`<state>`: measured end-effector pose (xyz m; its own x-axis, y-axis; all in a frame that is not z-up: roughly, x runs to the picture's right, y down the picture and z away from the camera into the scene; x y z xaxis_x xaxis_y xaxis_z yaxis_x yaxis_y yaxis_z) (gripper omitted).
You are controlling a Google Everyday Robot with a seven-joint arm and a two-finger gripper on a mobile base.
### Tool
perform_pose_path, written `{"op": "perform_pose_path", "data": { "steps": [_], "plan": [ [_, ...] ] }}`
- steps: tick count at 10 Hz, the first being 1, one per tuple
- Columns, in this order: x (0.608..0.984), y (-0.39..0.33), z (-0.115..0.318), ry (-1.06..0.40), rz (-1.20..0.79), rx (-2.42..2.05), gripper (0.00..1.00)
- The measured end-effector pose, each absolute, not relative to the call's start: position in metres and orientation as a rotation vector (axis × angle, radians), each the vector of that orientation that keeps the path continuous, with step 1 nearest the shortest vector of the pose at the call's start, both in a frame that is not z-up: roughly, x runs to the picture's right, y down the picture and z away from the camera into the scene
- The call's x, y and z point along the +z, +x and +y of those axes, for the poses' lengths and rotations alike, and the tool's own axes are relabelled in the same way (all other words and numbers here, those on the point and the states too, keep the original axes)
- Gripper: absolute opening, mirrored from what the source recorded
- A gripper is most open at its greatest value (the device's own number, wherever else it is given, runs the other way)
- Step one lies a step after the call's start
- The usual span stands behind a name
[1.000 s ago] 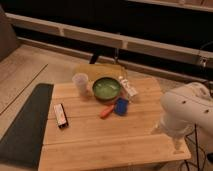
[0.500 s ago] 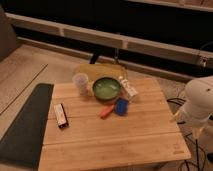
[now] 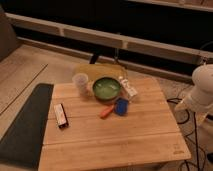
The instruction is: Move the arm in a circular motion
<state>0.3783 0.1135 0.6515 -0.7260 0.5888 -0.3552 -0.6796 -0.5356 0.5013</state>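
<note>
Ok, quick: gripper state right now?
Gripper: part open, on the glossy off-white robot arm at the right edge beside the wooden table.

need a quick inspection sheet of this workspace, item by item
surface: wooden slatted table, dark mat along its left side
job's things: arm, off-white, at the right edge beyond the table
clutter: green bowl, clear cup, blue object, orange object, small dark box, white packet, yellow item behind the bowl
grippers: one gripper in view, part open
cables: dark cables on the floor at right
surroundings: wood floor, dark wall with pale rails behind
</note>
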Motion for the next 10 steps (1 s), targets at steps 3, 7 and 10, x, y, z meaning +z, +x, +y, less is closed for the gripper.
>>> {"op": "perform_pose_path", "data": {
  "steps": [3, 7, 10],
  "plan": [
    [0.679, 0.36, 0.081, -0.246, 0.804, 2.208, 0.65],
    [0.72, 0.313, 0.029, -0.331, 0.792, 2.118, 0.65],
    [0.746, 0.288, 0.003, -0.373, 0.803, 2.055, 0.65]
  ]
}}
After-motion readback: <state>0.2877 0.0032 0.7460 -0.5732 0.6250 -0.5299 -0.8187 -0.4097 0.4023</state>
